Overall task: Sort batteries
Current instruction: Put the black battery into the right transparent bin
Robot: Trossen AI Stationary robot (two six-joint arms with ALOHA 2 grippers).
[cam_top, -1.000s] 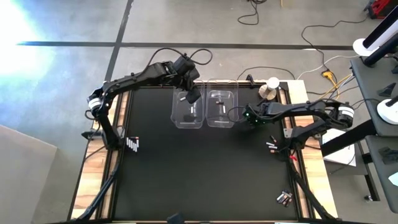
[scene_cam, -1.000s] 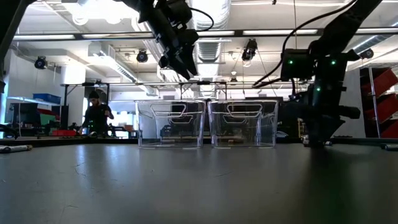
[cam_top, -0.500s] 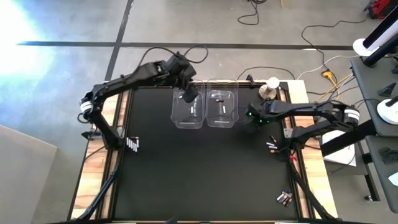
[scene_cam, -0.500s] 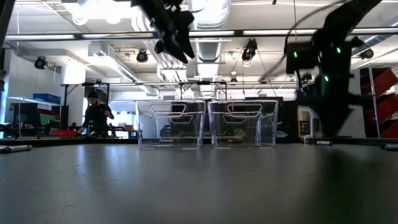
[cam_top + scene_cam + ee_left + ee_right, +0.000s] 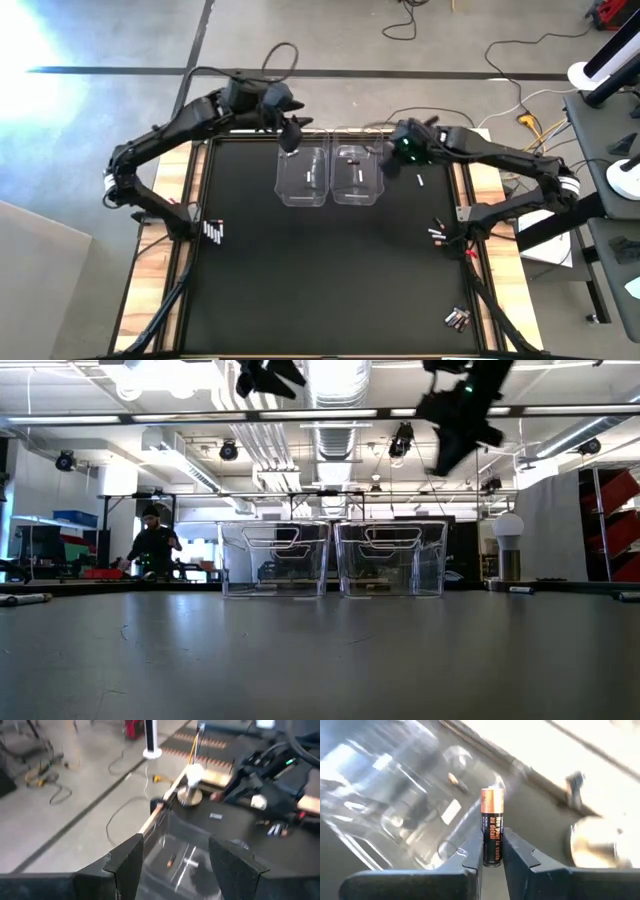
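1. Since one second ago, both arms have risen and shifted toward the top of the high view: the right gripper, formerly low on the mat right of the bins, now hangs above the right edge of the right bin; the left gripper has drawn back from over the left bin to its far rim.
2. Right gripper: fingers closed on a black-and-copper battery, held upright between the pads, copper end up, as the right wrist view shows.
3. Left gripper: fingers spread wide, nothing between them.
4. Bins: two clear bins stand side by side at upper centre of the black mat. The left wrist view shows a small dark cell and a pale cell lying on the bin floors; which bin holds which is not certain from that view.
5. Loose batteries: a cluster at the mat's left edge, a few at centre right, a group at lower right, and one pale cell just right of the right gripper.
6. Round knob object stands at the table's upper right corner.
7. Low view: a person stands in the room at far left.
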